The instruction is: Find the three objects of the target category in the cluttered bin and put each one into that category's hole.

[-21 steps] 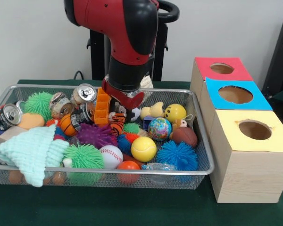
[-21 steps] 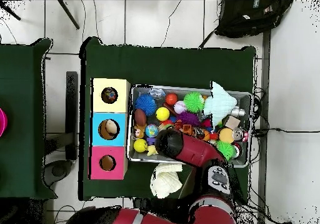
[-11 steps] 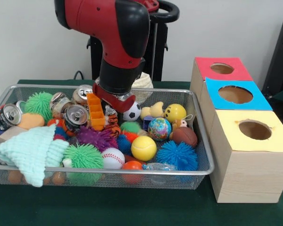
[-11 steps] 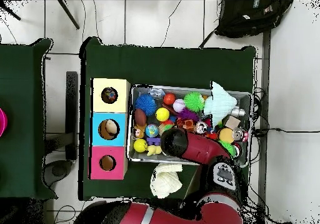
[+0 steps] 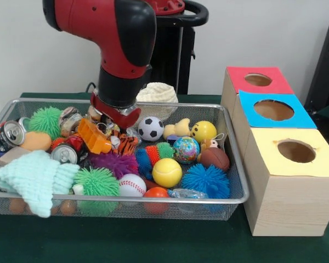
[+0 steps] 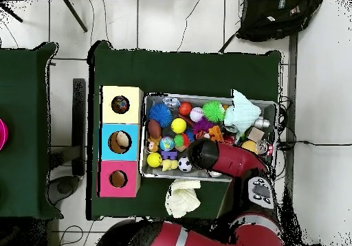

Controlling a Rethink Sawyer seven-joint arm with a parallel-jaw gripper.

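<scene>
**End effector down among the toys at the bin's back left**

The red and black arm [image 5: 118, 49] comes down into the wire bin [image 5: 236, 186], and its end effector [image 5: 114, 116] sits low in the clutter toward the bin's far rim, left of centre. Whether it is clenched or released cannot be told; the wrist hides the tips in both views. Just beside it lie an orange block toy [image 5: 93, 137], a tiger-striped toy [image 5: 127, 144] and a soccer ball [image 5: 151, 128].

Balls fill the bin's middle and right: a yellow tennis ball [image 5: 166, 172], a baseball [image 5: 131, 185], a globe ball [image 5: 185, 149], a yellow smiley ball [image 5: 203, 131] and a brown ball [image 5: 214, 158]. Cans [image 5: 10, 133] lie at the left end, near a mint knitted cloth [image 5: 35, 178] at the front left corner.

Three wooden boxes stand at the desk's right edge beside the bin, each with a round hole: the red box [image 5: 257, 80], the blue box [image 5: 273, 110] and the yellow box [image 5: 296, 152]. In the overhead view the yellow and blue holes each hold something.
</scene>
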